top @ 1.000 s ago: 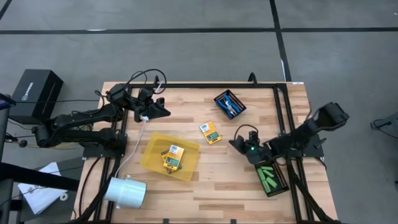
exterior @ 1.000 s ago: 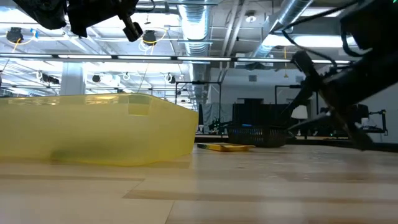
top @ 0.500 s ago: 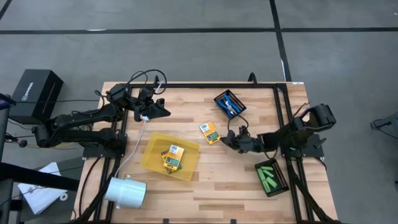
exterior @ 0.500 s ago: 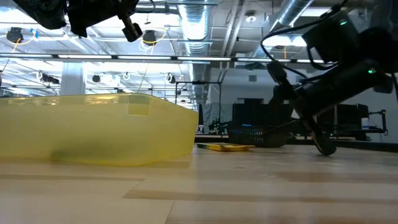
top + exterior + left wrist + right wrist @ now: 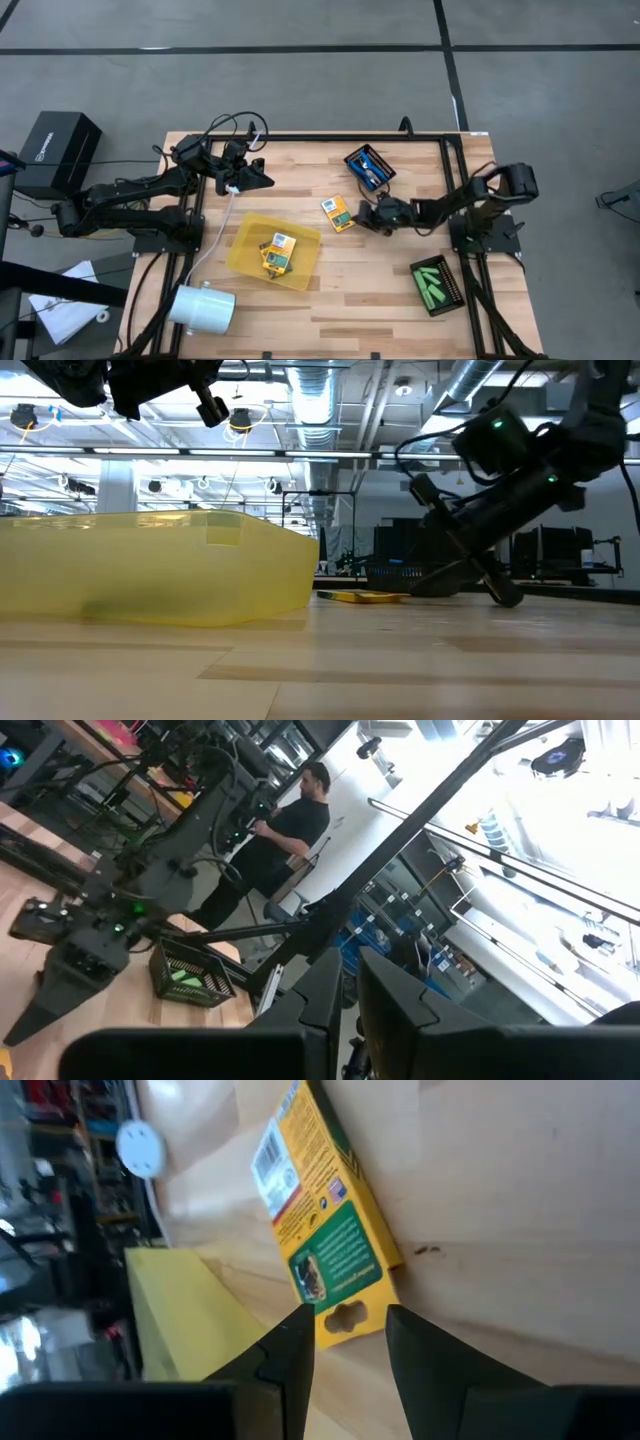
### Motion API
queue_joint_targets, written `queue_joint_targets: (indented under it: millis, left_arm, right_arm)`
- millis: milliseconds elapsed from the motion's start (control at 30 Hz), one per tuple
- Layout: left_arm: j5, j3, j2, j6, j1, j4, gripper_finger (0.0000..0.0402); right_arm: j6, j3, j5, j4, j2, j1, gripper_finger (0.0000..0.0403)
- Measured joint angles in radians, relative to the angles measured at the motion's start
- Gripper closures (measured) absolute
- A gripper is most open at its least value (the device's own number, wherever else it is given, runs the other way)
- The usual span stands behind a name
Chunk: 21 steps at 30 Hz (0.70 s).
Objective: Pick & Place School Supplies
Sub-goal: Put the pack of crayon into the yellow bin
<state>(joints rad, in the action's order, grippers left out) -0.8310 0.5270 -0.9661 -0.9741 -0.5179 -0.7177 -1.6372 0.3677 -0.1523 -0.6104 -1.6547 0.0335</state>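
The right gripper (image 5: 368, 212) sits low over the table just right of the loose crayon box (image 5: 339, 213), its fingers (image 5: 290, 1350) apart with the box's hanger end between their tips; no contact can be made out. That yellow-and-green box lies flat on the wooden table (image 5: 400, 300) near the middle. A second crayon box (image 5: 277, 252) lies inside the yellow tray (image 5: 245, 240), left of and nearer than the first. The blue-handled scissors (image 5: 371, 168) rest in a black mesh tray (image 5: 352, 158) at the far side, and the green sticks (image 5: 433, 284) fill another mesh tray (image 5: 455, 290) at the near right. The left gripper (image 5: 262, 181) hangs raised above the far left of the table, fingers almost together and empty. A white cylinder (image 5: 201, 307) lies at the near left edge.
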Motion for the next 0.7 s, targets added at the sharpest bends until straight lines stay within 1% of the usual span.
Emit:
queue_joint_targets:
  millis: [133,200,300,367,500,700]
  left_arm:
    - [0.000,0.000,0.000,0.000,0.000,0.000,0.0372]
    - [-0.002,0.000,0.000,0.001,0.000,0.000,0.0372]
    - [-0.004,0.000,0.000,0.001,0.000,0.000,0.0372]
    - [-0.005,0.000,0.000,0.003,0.000,0.000,0.0372]
    - [-0.006,0.000,0.000,0.025,0.000,0.000,0.0372]
    - [-0.005,0.000,0.000,0.027,0.000,0.000,0.0372]
  right_arm:
    - [0.092,0.037,0.106,0.101,0.006,0.060,0.0285]
    - [0.146,0.049,0.158,0.184,0.023,0.095,0.0285]
    - [0.230,0.065,0.211,0.290,0.070,0.144,0.0285]
    - [0.260,0.062,0.245,0.327,0.099,0.173,0.0285]
    - [0.276,0.059,0.248,0.349,0.130,0.193,0.0285]
    - [0.264,0.060,0.259,0.305,0.095,0.171,0.0285]
